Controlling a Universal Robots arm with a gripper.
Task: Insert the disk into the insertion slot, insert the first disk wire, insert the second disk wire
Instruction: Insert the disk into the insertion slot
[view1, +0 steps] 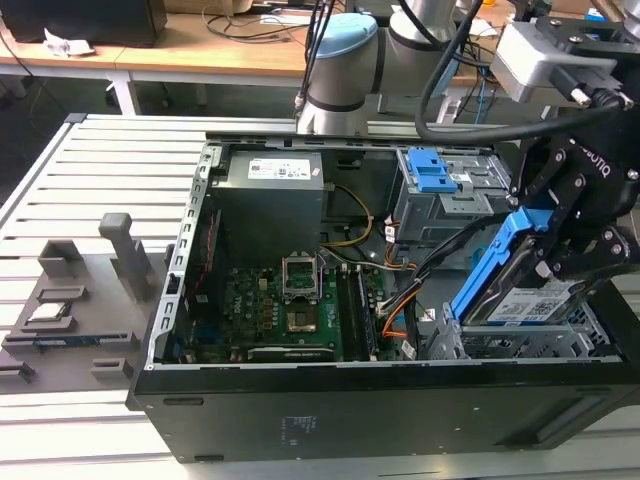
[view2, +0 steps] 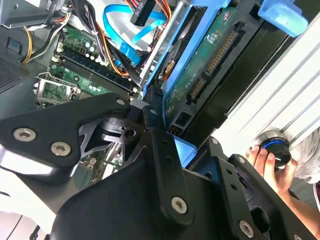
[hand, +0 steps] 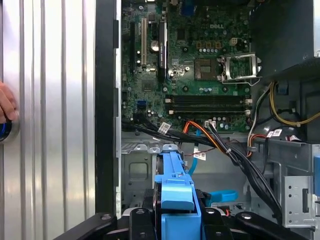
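Observation:
In the exterior view my gripper (view1: 565, 235) is shut on the disk (view1: 530, 300), a drive in a blue plastic carrier. The disk hangs tilted, its lower end at the mouth of the insertion slot (view1: 520, 345), the silver cage at the case's front right corner. The second wrist view shows the disk's green circuit board (view2: 210, 55) between the black fingers (view2: 160, 145). In the first wrist view the carrier (hand: 175, 185) points into the slot (hand: 135, 172). The first disk wire (hand: 200, 131), red and orange, and the second disk wire (hand: 222, 195), light blue, lie loose beside the slot.
A grey cage with a blue tab (view1: 440, 185) stands behind the slot. Thick black cables (hand: 250, 165) run across the case beside the motherboard (view1: 290, 300). A person's hand (view2: 267, 162) rests on a round knob (view2: 275, 145) on the ribbed table outside the case.

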